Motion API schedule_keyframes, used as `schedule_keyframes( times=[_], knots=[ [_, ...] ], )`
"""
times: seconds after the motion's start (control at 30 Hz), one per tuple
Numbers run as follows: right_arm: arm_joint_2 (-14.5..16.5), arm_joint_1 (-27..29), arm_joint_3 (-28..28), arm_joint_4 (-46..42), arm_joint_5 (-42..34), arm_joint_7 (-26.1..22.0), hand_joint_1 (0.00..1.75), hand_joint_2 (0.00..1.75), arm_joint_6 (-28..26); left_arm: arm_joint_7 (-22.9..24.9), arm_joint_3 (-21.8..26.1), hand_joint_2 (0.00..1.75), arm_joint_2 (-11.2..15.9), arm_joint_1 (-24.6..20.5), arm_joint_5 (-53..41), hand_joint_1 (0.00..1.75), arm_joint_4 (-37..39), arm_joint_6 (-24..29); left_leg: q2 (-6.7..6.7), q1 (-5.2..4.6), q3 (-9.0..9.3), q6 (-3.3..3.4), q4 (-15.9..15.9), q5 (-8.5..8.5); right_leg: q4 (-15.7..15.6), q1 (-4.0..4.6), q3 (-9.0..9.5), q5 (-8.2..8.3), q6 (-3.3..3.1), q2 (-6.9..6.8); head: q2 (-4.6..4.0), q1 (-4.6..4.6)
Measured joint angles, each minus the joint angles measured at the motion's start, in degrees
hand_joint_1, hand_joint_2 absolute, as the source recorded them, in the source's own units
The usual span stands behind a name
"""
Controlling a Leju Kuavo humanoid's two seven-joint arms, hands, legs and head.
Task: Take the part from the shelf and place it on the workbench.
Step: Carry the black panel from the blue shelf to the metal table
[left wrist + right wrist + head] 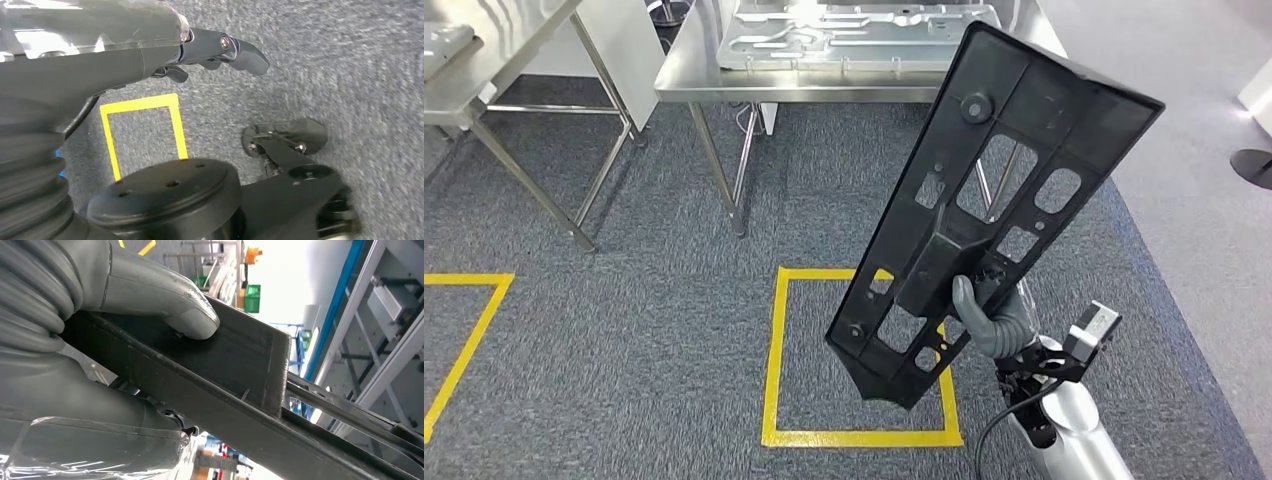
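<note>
Head view has the right hand clamped on the lower half of the long black part, held tilted above the grey carpet, short of the steel worktop, while the left hand hangs with nothing in it, fingers extended.

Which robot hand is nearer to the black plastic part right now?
Right. The right robot hand grips the black part, thumb pressed on it. The left robot hand hangs over the carpet, apart from it.
</note>
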Motion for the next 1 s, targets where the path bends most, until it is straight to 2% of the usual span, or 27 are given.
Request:
schedule_keyframes(
  times=[0.07, 0.1, 0.13, 0.17, 0.2, 0.23, 0.27, 0.3, 0.4, 0.43, 0.47, 0.5, 0.57, 0.6, 0.63, 0.67, 0.7, 0.77, 0.8, 0.83, 0.9, 0.93, 0.97, 1.0],
  knots=[
    [0.0, 0.0, 0.0, 0.0, 0.0, 0.0, 1.75, 1.75, 0.0, -0.2, -0.1, 1.75, 0.0, 0.0, 0.0, 0.0, 0.0, 0.0, -0.02, 0.01, -4.42, -0.18, 8.0, -2.73, 0.0, 0.25, 0.45, -0.53, -0.44, 0.12, 0.01, 0.0],
    [0.0, 0.1, 0.0, 0.0, 0.0, 0.0, 1.75, 1.75, 0.0, -0.3, -0.1, 1.75, 0.0, -0.1, 0.0, 0.0, 0.0, -0.1, -0.02, 0.01, -5.96, -0.18, 10.5, -2.95, 0.0, 0.37, 0.78, -0.83, -0.51, 0.23, 0.01, 0.0],
    [0.0, 0.1, 0.0, 0.0, 0.0, 0.0, 1.75, 1.75, 0.0, -0.4, -0.2, 1.75, 0.0, -0.1, 0.0, 0.0, 0.0, -0.1, -0.02, 0.0, -6.4, -0.09, 10.6, -1.98, 0.0, 0.47, 1.22, -1.17, -0.5, 0.38, 0.01, 0.0],
    [0.0, 0.1, 0.0, 0.0, 0.0, 0.0, 1.75, 1.75, 0.0, -0.3, -0.2, 1.75, -0.1, -0.1, 0.0, 0.0, 0.0, -0.1, -0.03, -0.01, -5.68, 0.11, 8.5, 0.01, 0.0, 0.53, 1.8, -1.57, -0.45, 0.51, 0.01, 0.0],
    [0.0, 0.1, 0.0, 0.0, 0.0, 0.0, 1.75, 1.75, 0.0, -0.3, -0.2, 1.75, -0.1, -0.1, 0.0, 0.0, 0.0, -0.1, -0.07, -0.06, -4.1, 0.41, 4.6, 2.57, 0.0, 0.57, 2.48, -2.02, -0.37, 0.63, 0.01, 0.0],
    [0.0, 0.0, 0.0, 0.0, 0.0, 0.0, 1.75, 1.75, 0.0, -0.3, -0.2, 1.75, -0.1, 0.0, 0.0, 0.0, 0.0, -0.1, -0.19, -0.19, -2.39, 0.73, 0.7, 4.33, 0.0, 0.63, 3.07, -2.49, -0.2, 0.74, 0.0, 0.01],
    [0.0, -0.1, 0.0, 0.1, 0.0, 0.0, 1.75, 1.75, 0.0, -0.3, -0.2, 1.75, -0.1, 0.1, 0.0, 0.0, 0.0, -0.1, -0.32, -0.35, -0.85, 1.05, -2.6, 5.25, 0.0, 0.66, 3.48, -2.92, 0.06, 0.87, 0.0, 0.01],
    [0.0, -0.2, 0.0, 0.1, 0.0, 0.0, 1.75, 1.75, 0.0, -0.3, -0.2, 1.75, -0.1, 0.1, 0.0, 0.0, 0.0, -0.2, -0.43, -0.54, 0.11, 1.34, -4.7, 5.35, -0.1, 0.64, 3.73, -3.21, 0.38, 0.96, 0.0, 0.01],
    [0.0, -0.5, 0.0, 0.2, 0.0, 0.0, 1.75, 1.75, 0.0, -0.3, -0.3, 1.75, -0.1, 0.2, 0.0, 0.0, 0.0, -0.2, -0.6, -0.6, 1.56, 2.31, -6.8, 4.36, 0.4, 0.52, 4.01, -2.89, 1.45, 1.02, 0.01, 0.01],
    [0.0, -0.6, 0.1, 0.3, 0.0, 0.0, 1.75, 1.75, 0.0, -0.4, -0.3, 1.75, -0.1, 0.3, 0.0, 0.0, 0.0, -0.2, -0.65, -0.49, 2.32, 2.66, -7.3, 4.16, 1.6, 0.47, 3.59, -2.71, 1.7, 0.93, 0.01, 0.01],
    [0.0, -0.8, 0.1, 0.3, 0.0, 0.0, 1.75, 1.75, 0.0, -0.4, -0.3, 1.75, -0.1, 0.2, 0.0, 0.0, 0.0, -0.2, -0.67, -0.43, 3.21, 2.92, -7.7, 3.9, 3.7, 0.42, 2.45, -2.9, 1.85, 0.82, 0.01, 0.02],
    [0.0, -0.9, 0.1, 0.3, 0.1, 0.0, 1.75, 1.75, 0.0, -0.4, -0.4, 1.75, -0.1, 0.2, 0.0, 0.0, 0.0, -0.2, -0.69, -0.38, 3.99, 3.07, -7.9, 3.55, 6.8, 0.35, 0.49, -3.47, 2.0, 0.71, 0.01, 0.03],
    [0.0, -1.0, 0.2, 0.4, 0.1, 0.0, 1.75, 1.75, 0.0, -0.5, -0.4, 1.75, -0.1, 0.2, 0.0, 0.0, 0.0, -0.3, -0.69, -0.42, 5.4, 3.13, -8.0, 2.41, 13.5, 0.21, -4.8, -5.72, 2.38, 0.65, 0.01, 0.05],
    [0.0, -0.9, 0.3, 0.5, 0.1, 0.0, 1.75, 1.75, 0.0, -0.5, -0.5, 1.75, -0.1, 0.3, 0.0, 0.0, 0.0, -0.3, -0.71, -0.42, 6.24, 3.05, -8.0, 1.68, 15.5, 0.1, -7.13, -6.9, 2.59, 0.63, 0.01, 0.05],
    [0.0, -0.8, 0.3, 0.6, 0.1, 0.0, 1.75, 1.75, 0.0, -0.5, -0.5, 1.75, -0.1, 0.4, 0.0, 0.0, 0.0, -0.3, -0.75, -0.41, 7.24, 2.95, -8.0, 0.87, 15.9, -0.03, -8.72, -7.58, 2.72, 0.6, 0.01, 0.05],
    [0.0, -0.8, 0.3, 0.7, 0.1, 0.0, 1.75, 1.75, 0.0, -0.5, -0.6, 1.75, -0.1, 0.4, 0.0, 0.0, 0.0, -0.3, -0.78, -0.4, 8.37, 2.83, -8.0, 0.0, 14.5, -0.16, -9.46, -7.29, 2.78, 0.57, 0.01, 0.05],
    [0.0, -0.8, 0.3, 0.7, 0.1, 0.0, 1.75, 1.75, 0.0, -0.5, -0.6, 1.75, -0.1, 0.5, 0.0, 0.0, 0.0, -0.3, -0.8, -0.38, 9.56, 2.68, -8.0, -0.93, 11.7, -0.3, -9.47, -5.54, 2.83, 0.51, 0.01, 0.05],
    [0.0, -0.8, 0.4, 0.9, 0.1, 0.0, 1.75, 1.75, 0.0, -0.5, -0.6, 1.75, -0.1, 0.5, 0.1, 0.0, 0.0, -0.3, -0.81, -0.39, 11.51, 2.27, -8.2, -2.83, 5.2, -0.3, -8.95, 1.77, 2.63, 0.03, 0.01, 0.05],
    [0.0, -0.8, 0.5, 1.0, 0.1, 0.0, 1.75, 1.75, 0.0, -0.5, -0.6, 1.75, -0.1, 0.5, 0.1, 0.0, 0.0, -0.3, -0.77, -0.37, 12.17, 1.92, -8.5, -3.65, 3.1, -0.06, -8.72, 4.64, 2.29, -0.14, 0.01, 0.03],
    [0.0, -0.8, 0.6, 1.0, 0.1, 0.0, 1.75, 1.75, 0.0, -0.5, -0.6, 1.75, -0.1, 0.4, 0.1, 0.0, 0.0, -0.3, -0.72, -0.31, 12.77, 1.51, -8.7, -4.12, 2.1, 0.18, -8.55, 6.27, 1.81, -0.17, 0.01, 0.02],
    [0.0, -1.0, 0.7, 1.0, 0.2, 0.0, 1.75, 1.75, -0.1, -0.5, -0.7, 1.75, -0.1, 0.2, 0.1, 0.0, 0.0, -0.3, -0.59, -0.06, 12.9, 0.62, -7.4, -3.4, 1.8, 0.57, -7.6, 5.12, 0.71, 0.25, 0.01, 0.0],
    [0.0, -1.2, 0.7, 1.0, 0.1, 0.0, 1.75, 1.75, -0.3, -0.6, -0.7, 1.75, -0.2, 0.1, 0.1, 0.0, 0.0, -0.3, -0.58, 0.05, 11.95, 0.32, -4.8, -2.16, 1.6, 0.57, -6.71, 4.37, 0.22, 0.4, 0.01, 0.02],
    [0.0, -1.4, 0.7, 1.0, 0.1, -0.1, 1.75, 1.75, -0.4, -0.6, -0.7, 1.75, -0.3, 0.0, 0.1, 0.0, 0.0, -0.3, -0.59, 0.13, 9.78, 0.09, -0.9, -0.88, 1.5, 0.62, -5.6, 3.52, -0.21, 0.45, 0.01, 0.02],
    [-0.1, -1.5, 0.7, 0.9, 0.1, -0.1, 1.75, 1.75, -0.6, -0.6, -0.7, 1.75, -0.3, 0.0, 0.1, 0.0, 0.0, -0.3, -0.6, 0.18, 6.91, -0.06, 3.4, -0.39, 1.4, 0.64, -4.34, 2.62, -0.57, 0.49, 0.01, 0.02]
  ],
)
